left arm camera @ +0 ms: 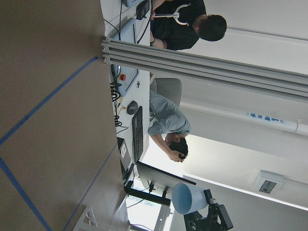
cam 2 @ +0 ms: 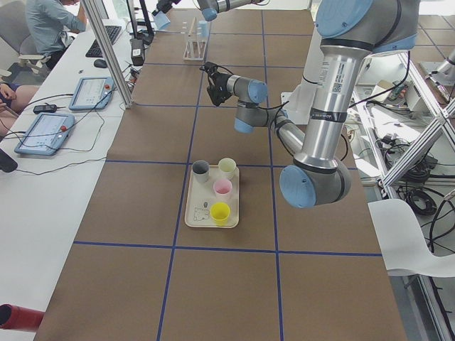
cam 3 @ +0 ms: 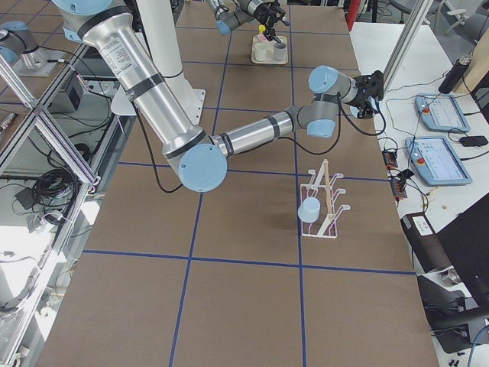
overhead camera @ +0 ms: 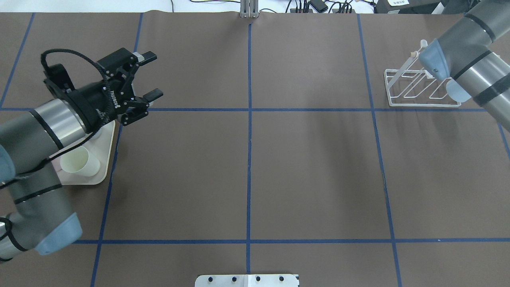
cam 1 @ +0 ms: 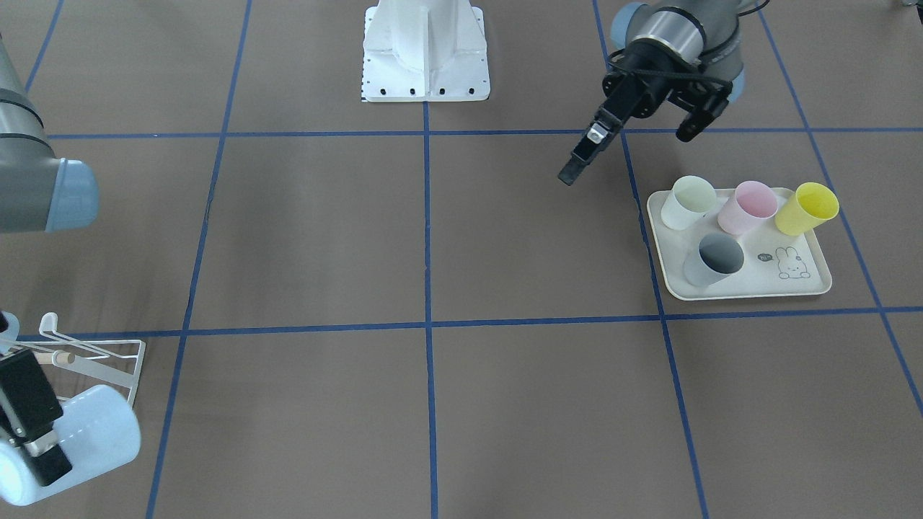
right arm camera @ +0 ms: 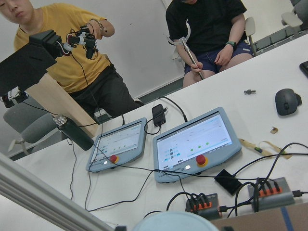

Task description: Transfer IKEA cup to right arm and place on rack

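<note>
Held cup: pale blue IKEA cup [cam 1: 94, 432], high off the brown surface [cam 1: 317, 231], pinched in the right jaws.
Right jaws: closed on that cup, on the right arm [cam 1: 29, 194]; the white wire rack [cam 3: 328, 202] stands beneath them, well apart.
Rack load: a second pale blue cup [cam 3: 309, 210] hangs at one end.
Left jaws: spread wide, empty; the cream tray [cam 1: 735, 292] lies below and to one side of them with a white cup [cam 1: 689, 202], a pink cup [cam 1: 753, 207], a yellow cup [cam 1: 807, 207] and a grey cup [cam 1: 714, 259].
Step in hand: hand-over looks done; hanging the cup remains, I judge.
Doing it well: line the cup's mouth with a free prong away from the hung cup, descend slowly, keep the jaws off the wires and wooden rod [cam 3: 326, 183], release only once the prong bears the cup; so light a rack could slide if nudged.
Writing: ROBOTIQ lettering [overhead camera: 113, 99] behind the left jaws; the tray's rabbit drawing [cam 1: 792, 263] has a speech bubble [cam 1: 764, 257] too small to read.
</note>
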